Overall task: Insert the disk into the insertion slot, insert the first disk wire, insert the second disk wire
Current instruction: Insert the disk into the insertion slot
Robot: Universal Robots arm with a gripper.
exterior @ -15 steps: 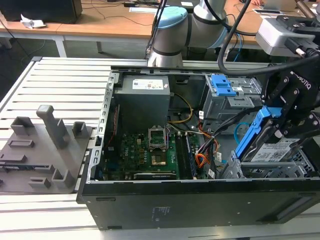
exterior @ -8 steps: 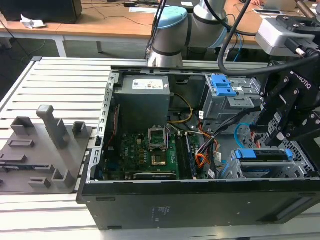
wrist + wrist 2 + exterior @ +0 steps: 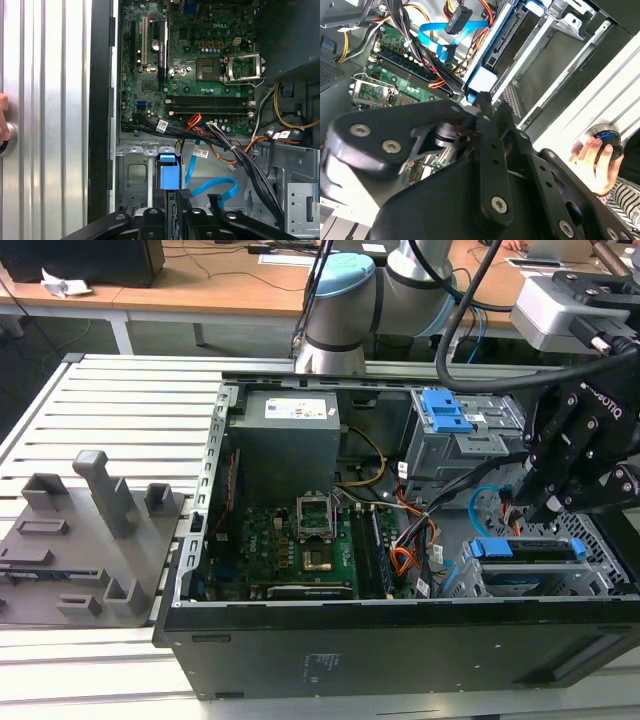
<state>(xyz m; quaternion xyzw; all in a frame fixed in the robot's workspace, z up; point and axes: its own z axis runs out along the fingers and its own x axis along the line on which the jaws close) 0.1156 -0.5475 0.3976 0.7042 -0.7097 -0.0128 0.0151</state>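
In the exterior view, the disk [image 3: 530, 548] is mostly hidden inside the insertion slot [image 3: 605, 562] at lower right, and the second disk wire [image 3: 478, 498] is partly covered by the gripper [image 3: 530, 510], possibly at its plug.

pincer [image 3: 482, 105]: matt black, looks like anodised metal, bright screw heads.
disk [image 3: 528, 548]: glossy bright-blue plastic carrier.
insertion slot [image 3: 605, 555]: bare grey perforated sheet metal, dull.
second disk wire [image 3: 216, 188]: smooth light-blue plastic jacket, slight sheen.
worktop [image 3: 120, 405]: ribbed aluminium, satin finish.
PC case [image 3: 400, 650]: matt black paint.
motherboard [image 3: 200, 80]: glossy green board.
fixture blocks [image 3: 100, 505] on the left: matt grey plastic.
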